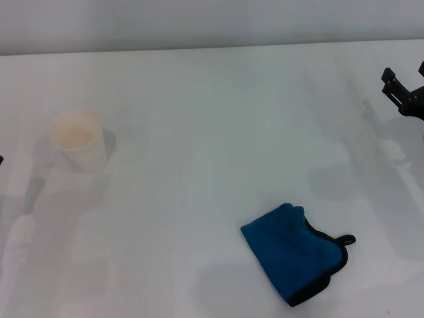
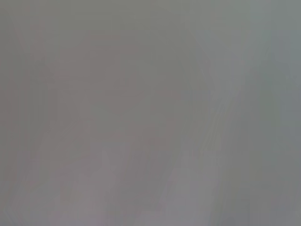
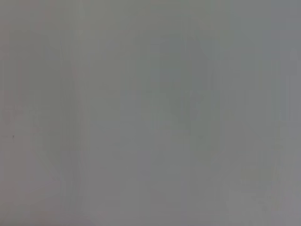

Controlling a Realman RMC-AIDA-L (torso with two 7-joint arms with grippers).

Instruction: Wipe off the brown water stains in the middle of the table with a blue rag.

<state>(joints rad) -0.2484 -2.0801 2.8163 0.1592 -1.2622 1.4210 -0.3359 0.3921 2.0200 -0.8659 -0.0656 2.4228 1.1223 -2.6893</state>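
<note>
Rag [image 1: 293,253]: folded, blue, lower right of centre on white worktop [image 1: 212,119]. Cup [image 1: 79,139]: pale, upright, left middle, well apart from rag. Right gripper [image 1: 403,83]: right edge, upper, jaws spread, holding nothing. Stains: none discernible.

Pale cream paper cup [image 1: 79,140], upright at the far left of the head view. Open mouth up, inside a light tan; whether it holds anything cannot be told. Soft grey shadow cast just beside its right and lower edge. Stands alone, well apart from everything else. Behind, along the top of the head view, a plain grey wall [image 1: 212,23]. Both wrist views only flat grey, nothing distinguishable.
</note>
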